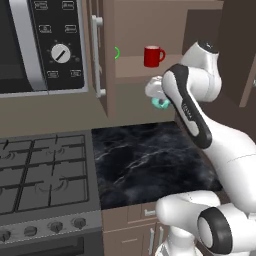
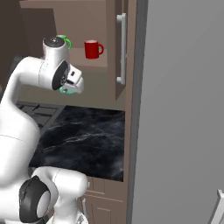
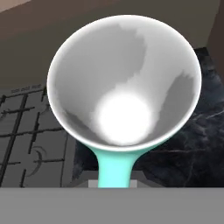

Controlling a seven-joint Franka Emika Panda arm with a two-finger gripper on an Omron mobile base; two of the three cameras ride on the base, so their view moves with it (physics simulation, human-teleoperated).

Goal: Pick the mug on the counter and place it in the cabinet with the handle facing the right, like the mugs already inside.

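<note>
Above counter [image 1: 150, 160], teal mug [image 3: 124, 87] (white inside)

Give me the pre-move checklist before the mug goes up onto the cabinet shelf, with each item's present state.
1. Mug off the counter: ok. The teal mug hangs at the gripper, above the black counter.
2. Grip secure: cannot tell. The fingertips are hidden; the hand view looks straight into the mug's white interior.
3. Cabinet open: ok. The cabinet door is swung aside and the shelf is exposed.
4. Free spot on the shelf: ok. There is bare shelf left of the red mug.
5. Handle direction: cannot tell. A teal strip runs down below the rim, but its bearing in the room is unclear.
6. Height: not ok. The mug is below shelf level.
</note>
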